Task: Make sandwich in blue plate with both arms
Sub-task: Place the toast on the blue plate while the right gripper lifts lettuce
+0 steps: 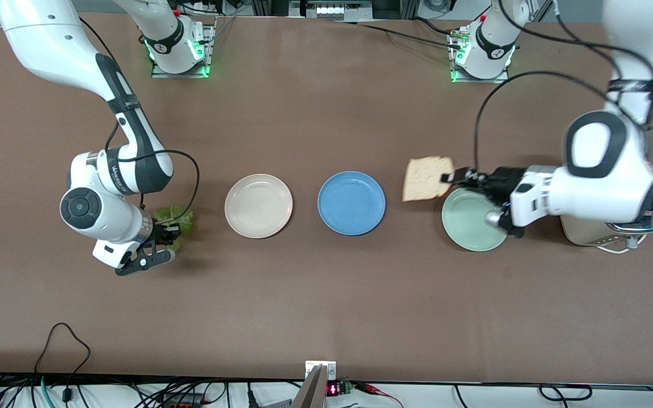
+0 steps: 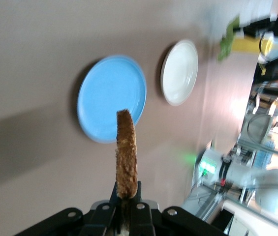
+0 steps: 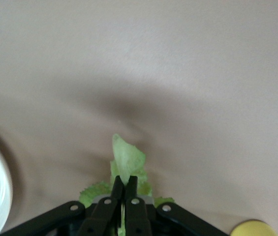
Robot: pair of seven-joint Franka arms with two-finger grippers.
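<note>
A bread slice (image 1: pixel 427 178) is held in the air by the left gripper (image 1: pixel 450 177), whose fingers are clamped on one edge of it; the slice is carried over the table between the blue plate (image 1: pixel 351 203) and the mint-green plate (image 1: pixel 472 220), close to the rim of the green one. The blue plate is seen bare, lying between the cream plate (image 1: pixel 258 205) and the green plate. A lettuce leaf (image 1: pixel 174 220) is pinched by the closed fingers of the right gripper (image 1: pixel 169 233); it is held beside the cream plate, toward the right arm's end of the table. A toaster (image 1: pixel 610 231) is partly hidden under the left arm, just beside the green plate.
</note>
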